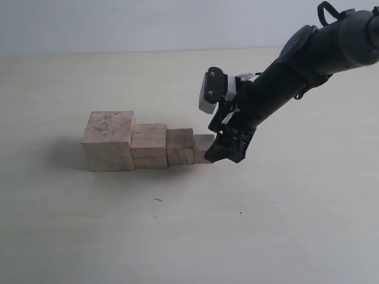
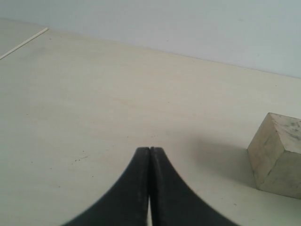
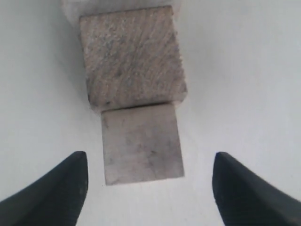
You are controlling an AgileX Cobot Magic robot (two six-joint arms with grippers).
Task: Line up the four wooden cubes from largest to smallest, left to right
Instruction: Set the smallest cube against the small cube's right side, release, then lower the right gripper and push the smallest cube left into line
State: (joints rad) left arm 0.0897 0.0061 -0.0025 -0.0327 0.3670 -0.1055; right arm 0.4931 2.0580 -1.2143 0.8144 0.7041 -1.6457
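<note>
Four wooden cubes stand touching in a row on the table, shrinking from left to right: the largest [image 1: 109,141], the second [image 1: 148,145], the third [image 1: 180,147] and the smallest [image 1: 203,147]. My right gripper [image 1: 228,152] is open just right of the smallest cube. In the right wrist view the smallest cube [image 3: 142,143] lies ahead of the spread fingertips [image 3: 77,174], apart from both, with the third cube [image 3: 130,56] behind it. My left gripper [image 2: 150,153] is shut on nothing and is out of the exterior view. Its camera shows the largest cube [image 2: 278,155] off to one side.
The pale table [image 1: 189,225] runs in all directions around the row. A light wall [image 1: 148,23] closes the far side. The right arm [image 1: 296,71] reaches in from the upper right over the table. A thin seam line [image 2: 23,43] marks the table in the left wrist view.
</note>
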